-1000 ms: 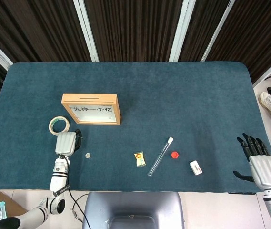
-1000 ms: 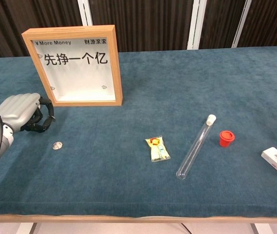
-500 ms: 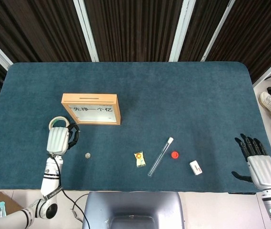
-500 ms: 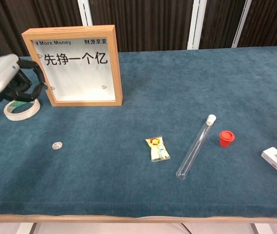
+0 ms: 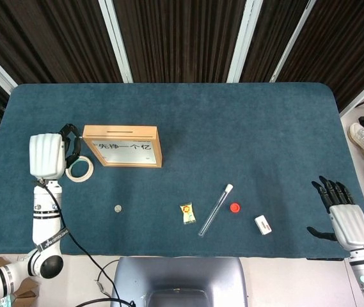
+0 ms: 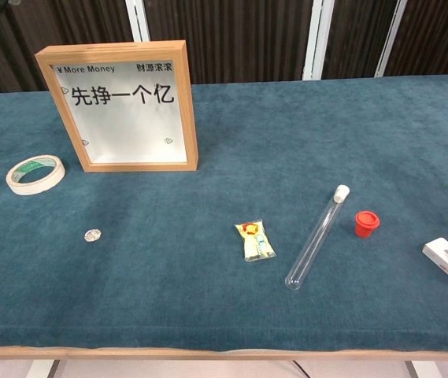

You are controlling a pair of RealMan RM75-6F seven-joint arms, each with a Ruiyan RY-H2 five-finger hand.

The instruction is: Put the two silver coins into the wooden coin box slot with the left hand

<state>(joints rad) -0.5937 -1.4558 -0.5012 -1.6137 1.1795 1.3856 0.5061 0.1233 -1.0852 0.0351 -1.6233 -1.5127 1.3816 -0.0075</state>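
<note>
Since a second ago the left robot hand (image 5: 47, 155) has risen from beside the coin (image 5: 118, 208) to a spot just left of the box (image 5: 122, 146), above the tape roll (image 5: 80, 169), and it has left the chest view almost altogether. Its fingers are curled toward the box; they pinch a coin at their tips. The right robot hand (image 5: 343, 214) has barely shifted: it hovers over the front right corner of the worktop (image 5: 265, 128) with fingers spread and nothing in it.

One silver coin lies flat on the cloth, in front of the box and well apart from it, with the tape roll between it and the hand. The second coin is in the left hand, its edge showing at the fingertips. The slot (image 5: 119, 133) sits on the box's top edge, close to the hand's fingertips.

My guess is that the first coin is being carried to the slot, so at best half the job is nearly done. The coin on the cloth remains to be picked up and dropped in. A test tube (image 5: 215, 210), red cap (image 5: 235, 207), candy (image 5: 187, 213) and small white box (image 5: 263, 224) lie untouched to the right.
</note>
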